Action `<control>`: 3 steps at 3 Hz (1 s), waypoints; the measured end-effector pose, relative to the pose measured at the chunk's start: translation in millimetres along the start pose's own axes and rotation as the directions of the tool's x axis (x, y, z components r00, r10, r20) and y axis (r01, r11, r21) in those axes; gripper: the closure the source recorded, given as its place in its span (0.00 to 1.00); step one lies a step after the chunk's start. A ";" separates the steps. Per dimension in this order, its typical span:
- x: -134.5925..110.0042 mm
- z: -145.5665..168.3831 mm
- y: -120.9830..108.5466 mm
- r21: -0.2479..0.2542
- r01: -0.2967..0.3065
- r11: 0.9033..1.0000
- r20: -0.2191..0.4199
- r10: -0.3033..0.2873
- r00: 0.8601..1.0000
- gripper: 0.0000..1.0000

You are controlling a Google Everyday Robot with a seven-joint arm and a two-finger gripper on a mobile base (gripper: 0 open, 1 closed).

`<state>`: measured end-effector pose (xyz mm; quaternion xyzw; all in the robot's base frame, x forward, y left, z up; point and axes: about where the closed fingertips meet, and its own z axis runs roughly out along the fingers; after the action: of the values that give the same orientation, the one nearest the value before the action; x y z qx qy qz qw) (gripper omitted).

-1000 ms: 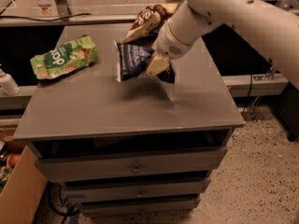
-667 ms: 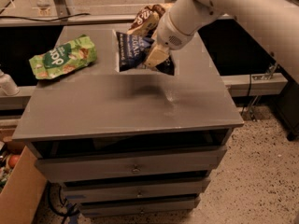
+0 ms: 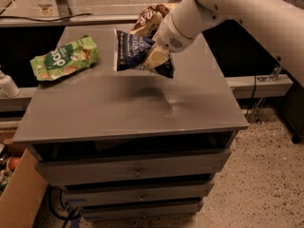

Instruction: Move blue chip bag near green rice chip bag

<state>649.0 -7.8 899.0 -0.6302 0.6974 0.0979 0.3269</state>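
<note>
I've got the gripper [image 3: 156, 61] over the back-middle of the flat grey cabinet top [image 3: 133, 113]. Its fingers [image 3: 153, 58] are clamped on the right part of the dark navy crinkly chip bag [image 3: 129, 51] w/ white lettering. The bag hangs tilted, held up off the surface, w/ a soft shadow on the top below it. One pale finger lies across the bag's front; the other is hidden behind it.

The light green snack bag [image 3: 64, 59], w/ a round logo and chip pics, lies flat near the back-left corner of the top, left of the navy bag and apart from it. The brown-and-white snack bag [image 3: 150, 18] sits just behind the gripper, partly covered by the white arm [image 3: 237, 13], which comes in from upper right.

Off the top, a white bottle [image 3: 6, 83] stands at far left. A cardboard box [image 3: 19, 198] sits on the floor, lower left.
</note>
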 end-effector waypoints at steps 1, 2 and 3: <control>-26.9 14.2 -10.2 0.015 -0.023 1.000 0.070 0.022 0.997 1.00; -57.7 32.3 -17.6 0.012 -0.021 1.000 0.120 0.019 0.993 1.00; -84.6 59.2 -13.3 -0.017 -0.006 1.000 0.148 0.009 0.989 1.00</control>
<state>680.5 91.1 906.3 -0.6212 0.6727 0.1513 0.3724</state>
